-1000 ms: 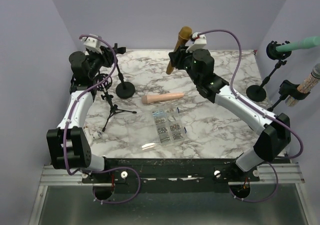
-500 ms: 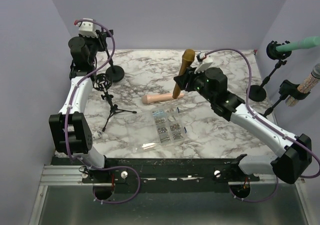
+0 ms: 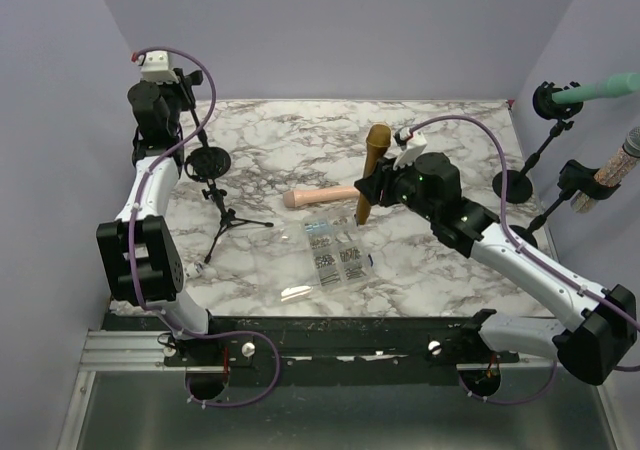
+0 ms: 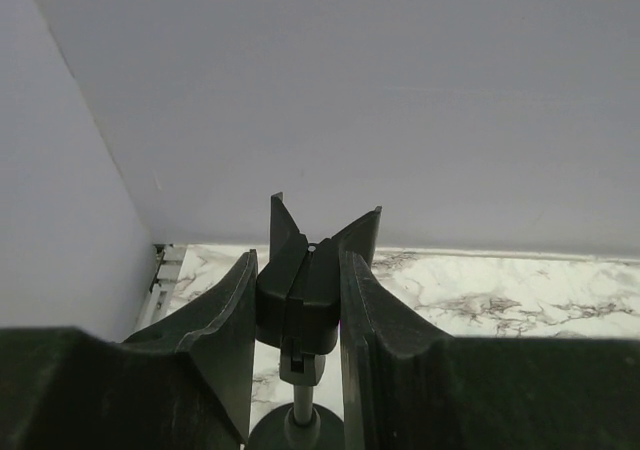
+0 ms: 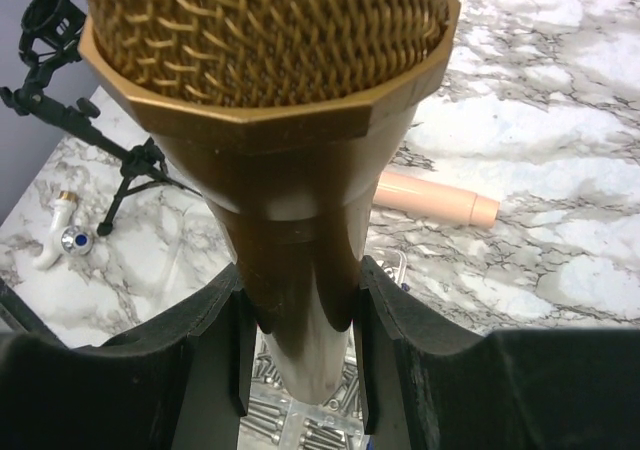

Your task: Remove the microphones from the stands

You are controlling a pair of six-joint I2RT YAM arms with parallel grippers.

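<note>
The gold microphone (image 5: 270,120) looks rigid and weighty, its tapered body smooth (likely slippery), its mesh head dentable; best gripped below the head. The left hand (image 4: 296,270) clamps the stand (image 3: 207,162) by its empty clip (image 4: 300,310). The right hand (image 5: 300,315) pinches the microphone's body between its fingers (image 5: 215,330), head above them, well apart from the stand.

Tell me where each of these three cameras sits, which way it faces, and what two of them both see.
Top external: above and behind the robot, looking down on the marble table; left arm and right arm show.
Left wrist: on the left hand, facing the back wall; its fingers clamp the round-base stand.
Right wrist: on the right hand, looking down at the table past the gold microphone it grips.
Shared: top and right wrist both show the pink microphone and tripod stand.
</note>
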